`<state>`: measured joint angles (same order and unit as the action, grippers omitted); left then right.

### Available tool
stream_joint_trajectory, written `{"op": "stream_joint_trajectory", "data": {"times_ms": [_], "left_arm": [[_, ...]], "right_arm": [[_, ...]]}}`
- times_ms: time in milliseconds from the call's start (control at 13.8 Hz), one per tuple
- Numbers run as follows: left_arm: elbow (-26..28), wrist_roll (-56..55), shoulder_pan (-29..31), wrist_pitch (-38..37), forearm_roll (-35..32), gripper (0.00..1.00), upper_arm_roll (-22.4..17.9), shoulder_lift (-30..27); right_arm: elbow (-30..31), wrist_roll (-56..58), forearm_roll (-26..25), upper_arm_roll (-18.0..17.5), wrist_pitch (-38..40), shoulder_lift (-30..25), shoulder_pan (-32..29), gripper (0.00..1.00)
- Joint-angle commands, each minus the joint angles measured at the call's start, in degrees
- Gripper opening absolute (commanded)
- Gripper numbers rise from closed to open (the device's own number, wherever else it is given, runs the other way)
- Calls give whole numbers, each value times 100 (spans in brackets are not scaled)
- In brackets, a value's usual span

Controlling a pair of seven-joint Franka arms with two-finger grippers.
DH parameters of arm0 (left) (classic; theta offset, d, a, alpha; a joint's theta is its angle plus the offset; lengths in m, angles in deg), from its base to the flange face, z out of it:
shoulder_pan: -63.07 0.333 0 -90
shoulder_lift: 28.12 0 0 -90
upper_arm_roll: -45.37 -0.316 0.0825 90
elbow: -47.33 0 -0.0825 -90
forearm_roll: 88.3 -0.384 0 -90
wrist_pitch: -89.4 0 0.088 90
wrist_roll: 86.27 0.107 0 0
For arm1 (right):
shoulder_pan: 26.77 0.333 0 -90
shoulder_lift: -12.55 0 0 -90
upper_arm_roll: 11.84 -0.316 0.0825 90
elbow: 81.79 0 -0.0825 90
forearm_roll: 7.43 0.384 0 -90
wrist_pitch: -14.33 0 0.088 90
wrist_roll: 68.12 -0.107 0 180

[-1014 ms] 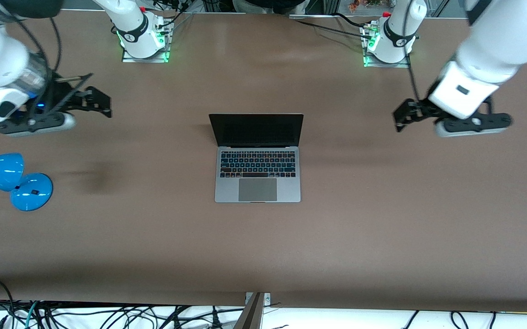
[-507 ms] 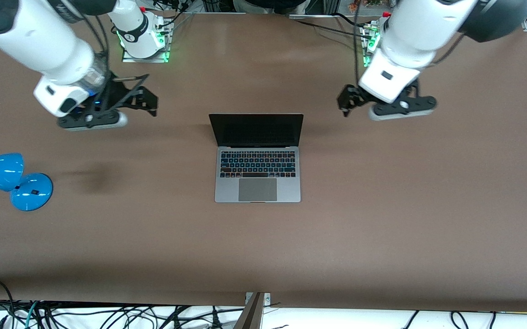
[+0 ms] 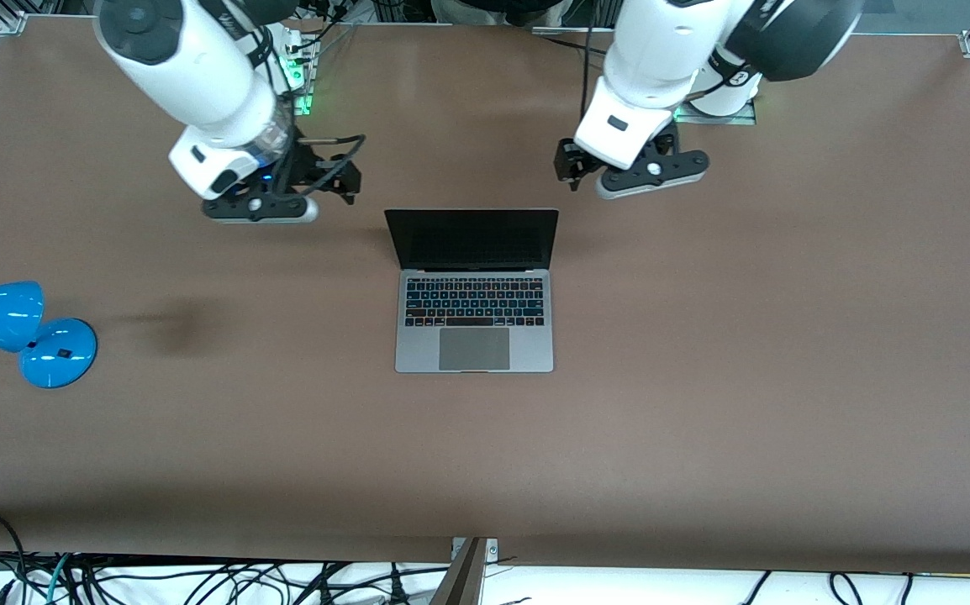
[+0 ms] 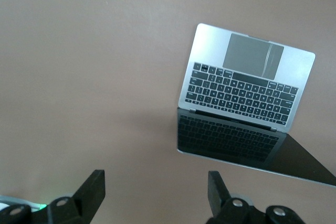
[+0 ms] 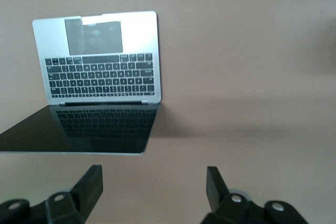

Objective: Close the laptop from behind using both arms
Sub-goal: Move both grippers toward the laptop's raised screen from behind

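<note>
The laptop (image 3: 474, 290) stands open in the middle of the brown table, its black screen upright and its keyboard and trackpad facing the front camera. My right gripper (image 3: 347, 180) hangs open over bare table, off the screen's top corner on the right arm's side. My left gripper (image 3: 567, 166) hangs open over bare table off the other top corner. In the right wrist view the laptop (image 5: 100, 66) lies past the empty gripper (image 5: 153, 184). In the left wrist view the laptop (image 4: 247, 85) shows the same way past the empty gripper (image 4: 156, 188). Neither gripper touches the laptop.
A blue lamp (image 3: 23, 332) lies at the right arm's end of the table. The left arm's base (image 3: 720, 99) stands at the table's edge farthest from the front camera. Cables (image 3: 199, 580) hang below the nearest edge.
Both arms have swung inward from the table's ends to flank the top of the laptop's screen. The laptop has not moved.
</note>
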<state>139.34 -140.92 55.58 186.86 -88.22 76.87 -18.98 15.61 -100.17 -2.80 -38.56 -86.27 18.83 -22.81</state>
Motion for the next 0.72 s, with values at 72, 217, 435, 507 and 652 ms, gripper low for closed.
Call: {"op": "stream_joint_trajectory", "data": {"times_ms": [72, 217, 435, 507, 652], "left_arm": [[97, -423, 37, 282, 27, 49, 338, 202], [351, -449, -59, 537, 36, 18, 382, 193], [676, -765, -129, 949, 115, 0, 418, 228], [773, -775, -164, 1073, 115, 0, 418, 228], [836, -775, -165, 1171, 124, 0, 418, 359]], "right_arm": [[191, -633, 109, -403, -109, 92, -53, 65], [253, -889, 109, -466, -109, 215, 122, 50], [393, -934, 362, -466, -275, 364, 342, 31], [411, -934, 459, -466, -311, 417, 360, 26], [420, -934, 531, -466, -337, 566, 474, 16]]}}
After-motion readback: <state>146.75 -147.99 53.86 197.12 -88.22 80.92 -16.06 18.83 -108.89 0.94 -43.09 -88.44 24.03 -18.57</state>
